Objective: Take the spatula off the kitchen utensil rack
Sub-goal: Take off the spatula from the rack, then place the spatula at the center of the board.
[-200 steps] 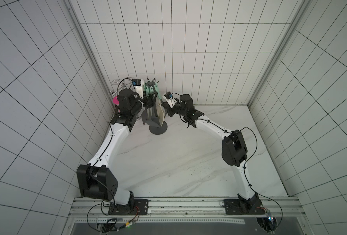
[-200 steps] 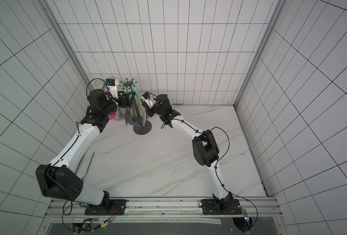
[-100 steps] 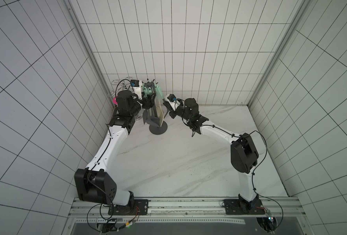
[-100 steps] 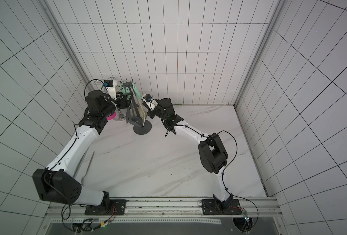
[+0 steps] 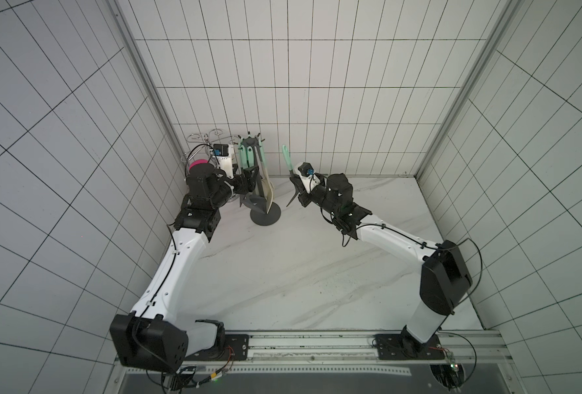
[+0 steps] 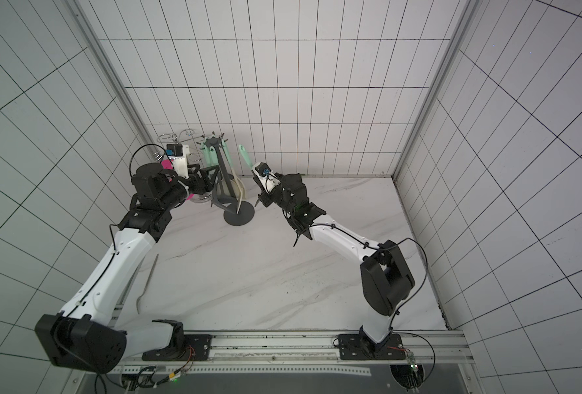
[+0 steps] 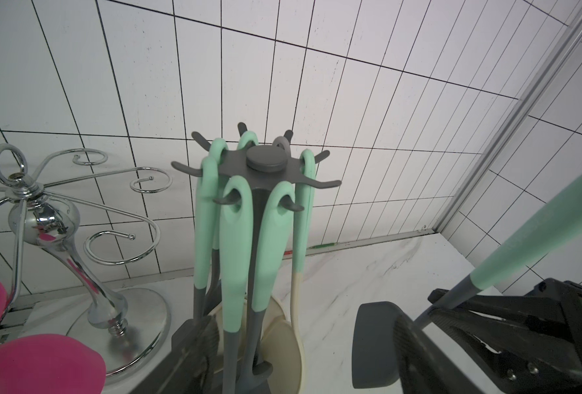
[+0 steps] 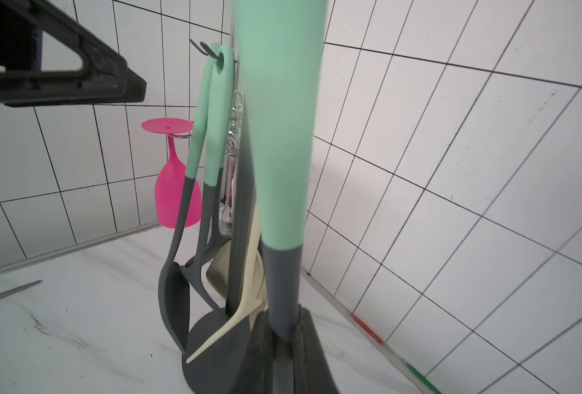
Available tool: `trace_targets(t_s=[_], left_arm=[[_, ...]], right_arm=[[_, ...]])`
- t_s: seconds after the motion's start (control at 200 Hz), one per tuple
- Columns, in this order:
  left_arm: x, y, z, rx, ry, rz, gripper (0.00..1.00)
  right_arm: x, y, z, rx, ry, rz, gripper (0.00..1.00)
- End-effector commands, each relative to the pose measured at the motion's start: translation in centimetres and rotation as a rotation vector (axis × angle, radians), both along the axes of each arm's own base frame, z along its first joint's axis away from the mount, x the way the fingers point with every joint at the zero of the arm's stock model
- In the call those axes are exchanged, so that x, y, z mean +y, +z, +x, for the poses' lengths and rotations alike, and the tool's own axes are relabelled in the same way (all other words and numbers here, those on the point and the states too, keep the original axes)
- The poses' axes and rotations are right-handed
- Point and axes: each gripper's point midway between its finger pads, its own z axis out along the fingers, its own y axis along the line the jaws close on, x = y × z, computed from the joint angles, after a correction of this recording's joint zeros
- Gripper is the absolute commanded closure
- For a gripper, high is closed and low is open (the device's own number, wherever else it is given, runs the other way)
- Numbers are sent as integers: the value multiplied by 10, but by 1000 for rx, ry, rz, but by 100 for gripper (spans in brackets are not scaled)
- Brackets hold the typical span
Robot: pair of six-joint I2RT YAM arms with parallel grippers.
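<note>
The spatula (image 5: 287, 163) (image 6: 245, 157) has a mint handle and a grey neck. It stands tilted in the air to the right of the kitchen utensil rack (image 5: 265, 215) (image 6: 238, 217), clear of the hooks. My right gripper (image 5: 299, 189) (image 8: 282, 329) is shut on the spatula's grey neck (image 8: 280, 286). Several mint-handled utensils and a cream spoon still hang from the rack's hook ring (image 7: 265, 159). My left gripper (image 5: 248, 181) (image 7: 284, 351) is open, with its fingers short of the hanging utensils.
A chrome curly-wire glass holder (image 7: 40, 218) stands left of the rack with a pink glass (image 8: 177, 191) hanging upside down on it. The tiled back wall is close behind both. A thin metal utensil (image 6: 148, 283) lies on the marble table by the left arm.
My right gripper has carried the spatula to the right, away from the rack's hooks. The left gripper drew back a little from the rack and its jaws widened a little.
</note>
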Motion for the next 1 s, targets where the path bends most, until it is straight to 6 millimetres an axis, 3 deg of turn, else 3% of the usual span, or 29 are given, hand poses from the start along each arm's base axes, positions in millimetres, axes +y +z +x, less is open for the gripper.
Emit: trace_targets(t_s=[0.0, 0.195, 0.375, 0.45, 0.53, 0.67, 0.885, 0.994], left_arm=[[-5, -7, -17, 31, -38, 8, 22], [-39, -38, -45, 112, -148, -36, 22], [-115, -79, -84, 168, -352, -15, 22], [-149, -87, -107, 193, -488, -3, 21], [-171, -90, -130, 218, -634, -34, 20], [-181, -81, -146, 171, -749, -128, 17], [-180, -74, -130, 214, -805, -288, 17], [-189, -73, -126, 237, -895, -374, 24]], right_arm=[[-25, -13, -20, 121, -33, -49, 100], [-59, -45, -76, 294, 27, -119, 100], [-81, -77, -126, 512, 196, -42, 100], [-82, -88, -142, 590, 273, -13, 100], [-79, -95, -153, 628, 327, -4, 100], [-72, -96, -158, 632, 389, 41, 100], [-47, -83, -162, 704, 552, 130, 100], [-40, -84, -159, 690, 574, 170, 100]])
